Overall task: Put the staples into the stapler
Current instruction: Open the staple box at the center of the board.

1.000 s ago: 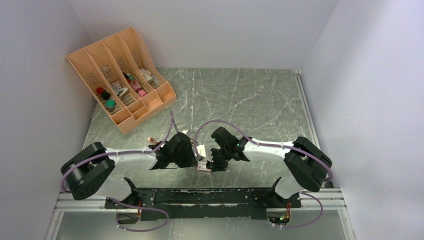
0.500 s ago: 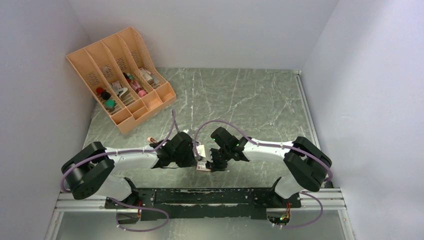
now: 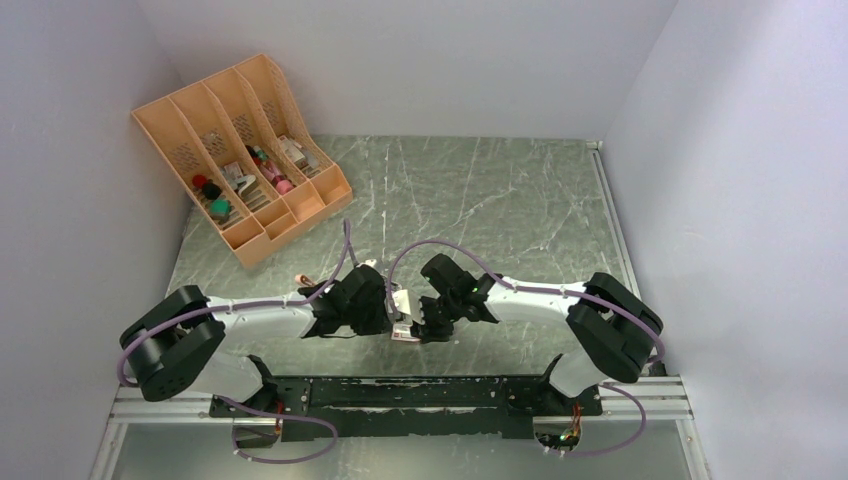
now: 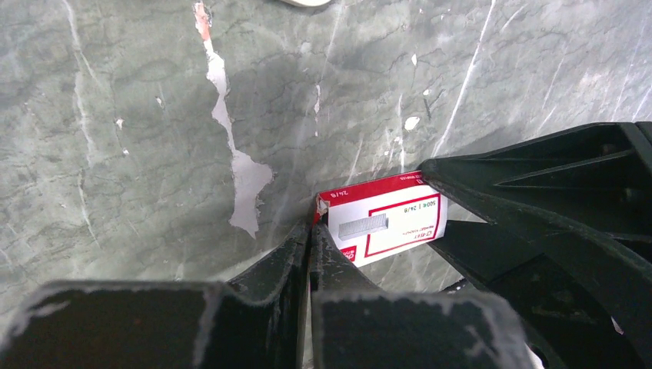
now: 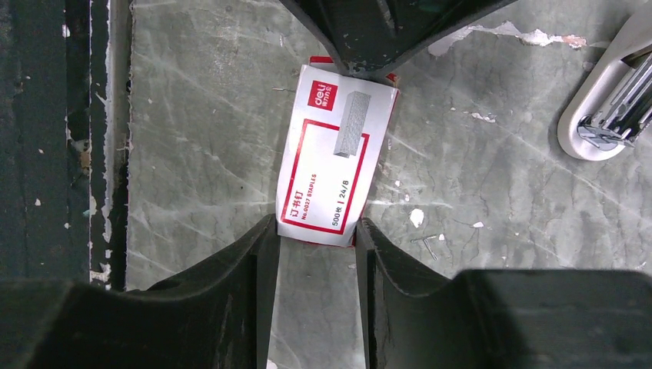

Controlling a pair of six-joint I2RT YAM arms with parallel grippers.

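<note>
Desk (image 3: 500, 200) is carrying the staple box (image 5: 338, 146) mid-frame in the right wrist view, its long axis running top to bottom. Right tool (image 5: 315, 227) is clamping the lower end; left tool (image 4: 310, 231), clenched, is meeting the upper end, possibly pinching a flap.

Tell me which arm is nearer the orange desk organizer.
Left. The left arm lies toward the bases from the organizer, on its side; the right arm comes in from the opposite side.
</note>
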